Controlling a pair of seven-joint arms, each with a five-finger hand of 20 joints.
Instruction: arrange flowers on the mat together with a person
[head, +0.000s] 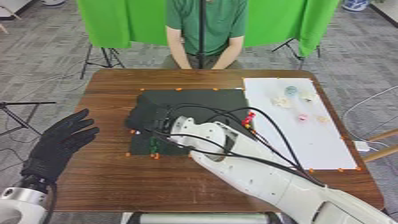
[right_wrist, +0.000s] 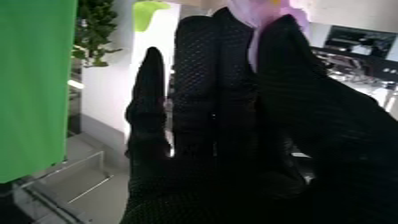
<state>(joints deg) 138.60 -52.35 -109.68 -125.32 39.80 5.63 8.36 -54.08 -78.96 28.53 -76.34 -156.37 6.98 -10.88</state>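
Right robot hand (head: 143, 119) | pinching flower (right_wrist: 256, 14) | lilac-pink petals, yellow spot

Green cloth (head: 111, 20) beyond brown table (head: 115, 187)

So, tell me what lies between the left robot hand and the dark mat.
Bare brown tabletop, with orange markers along the dark mat; head view shows this.

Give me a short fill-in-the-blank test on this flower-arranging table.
1. The sheet on the table's right side is ____.
2. The flower by the mat's edge nearest that sheet is ____.
3. A pinkish-purple flower is at the fingertips of the ____ hand.
4. Near the table's left edge, the ____ hand is open.

Missing words: white; red; right; left.
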